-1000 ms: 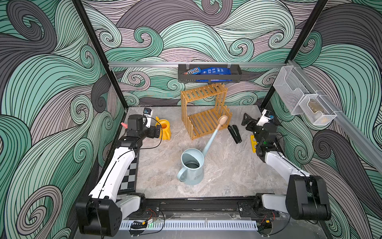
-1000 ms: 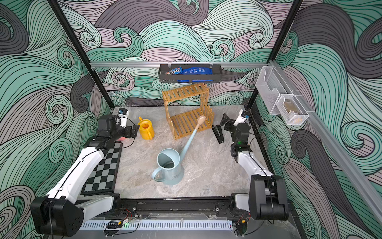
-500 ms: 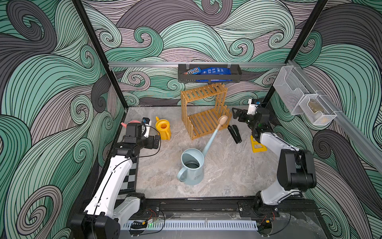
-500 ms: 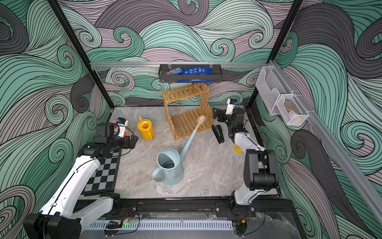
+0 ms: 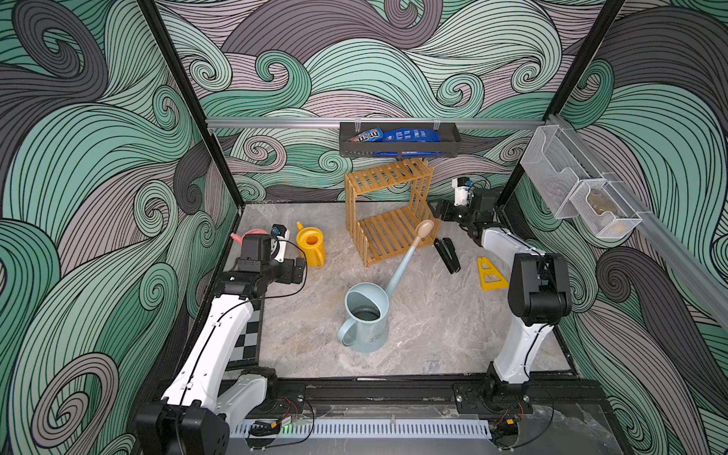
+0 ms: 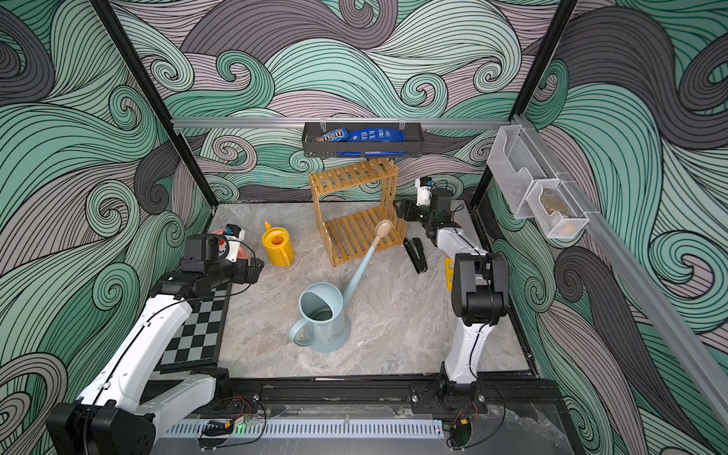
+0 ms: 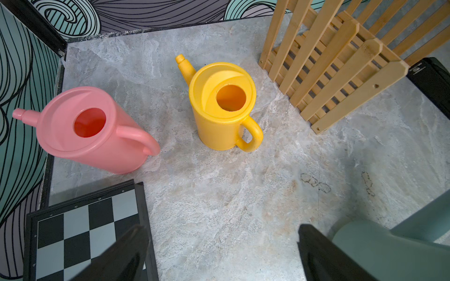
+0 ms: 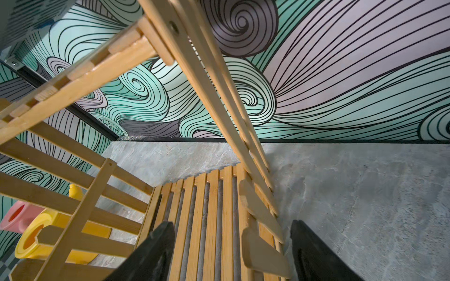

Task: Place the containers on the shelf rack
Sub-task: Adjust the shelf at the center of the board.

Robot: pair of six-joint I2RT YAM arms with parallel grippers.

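Plastic looks light, stiff, slick; hook yellow can (image 5: 311, 248) by loop handle (image 7: 252, 136), nine o'clock of shelf rack (image 5: 388, 177); blue can (image 5: 368, 331) at six. Left gripper (image 7: 220, 227) gapes empty; right gripper (image 8: 231, 223), parted, straddles rack's side.

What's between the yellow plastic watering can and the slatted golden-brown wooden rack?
Only bare marbled tabletop between yellow can and wooden rack; left wrist view shows it.

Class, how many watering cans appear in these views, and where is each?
3. The pale blue can stands mid-table; the yellow can left of the wooden rack; the pink can beside it, near the chessboard.
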